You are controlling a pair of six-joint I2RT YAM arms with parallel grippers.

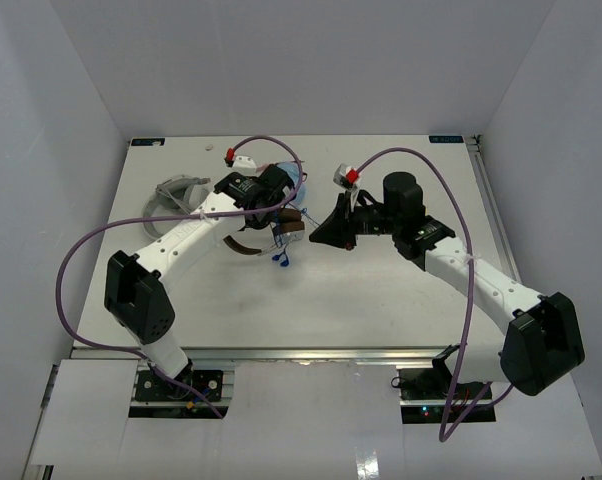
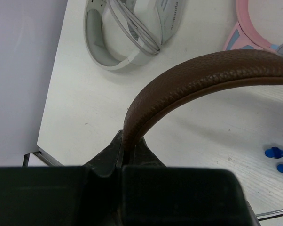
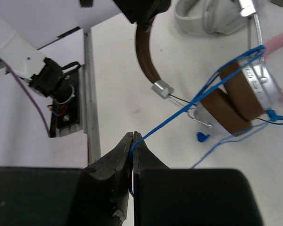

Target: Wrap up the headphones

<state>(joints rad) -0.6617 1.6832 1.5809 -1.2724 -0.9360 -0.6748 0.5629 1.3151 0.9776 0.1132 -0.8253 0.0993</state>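
Observation:
The headphones (image 3: pixel 231 106) have a brown headband (image 2: pixel 202 75), brown ear pads and silver cups, and hang tilted just above the white table. My left gripper (image 2: pixel 127 141) is shut on the headband; from above it sits left of the table's middle (image 1: pixel 279 212). A thin blue cable (image 3: pixel 179 113) runs in loops around the near cup and stretches taut up to my right gripper (image 3: pixel 133 136), which is shut on it. In the top view the right gripper (image 1: pixel 316 238) sits just right of the headphones (image 1: pixel 243 248). The cable's loose blue end (image 1: pixel 281 258) hangs in the air.
A grey-white pair of headphones (image 2: pixel 132 28) lies behind at the left (image 1: pixel 176 195). A pink pair with light blue cups (image 2: pixel 249 28) lies behind the brown pair. The table's near edge with its metal rail (image 3: pixel 90 94) is well away from my right gripper.

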